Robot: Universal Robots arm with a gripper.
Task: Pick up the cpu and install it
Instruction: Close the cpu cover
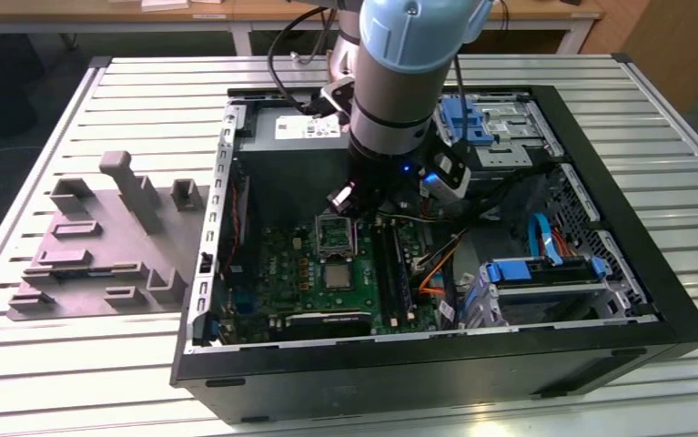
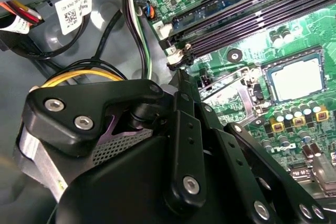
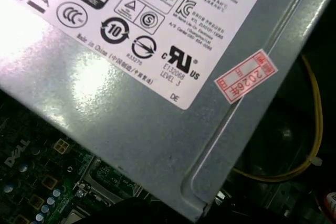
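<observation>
Inside open computer case [image 1: 446, 373] on slatted desk [image 1: 82, 364], tool [image 1: 359, 211] hangs just above metal-framed socket [image 1: 335, 237], beside memory slots [image 2: 247, 3]. Tool pressed together. Where cpu sits: on green circuit board.

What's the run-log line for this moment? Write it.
gripper | low over metal-framed socket | inside open computer case | grey fixture beside case

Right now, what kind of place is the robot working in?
Probably a workshop or lab for putting computers together. An open computer case lies on a slatted metal table, with its green circuit board showing. A grey plastic fixture sits beside it, and wooden desks stand behind.
</observation>
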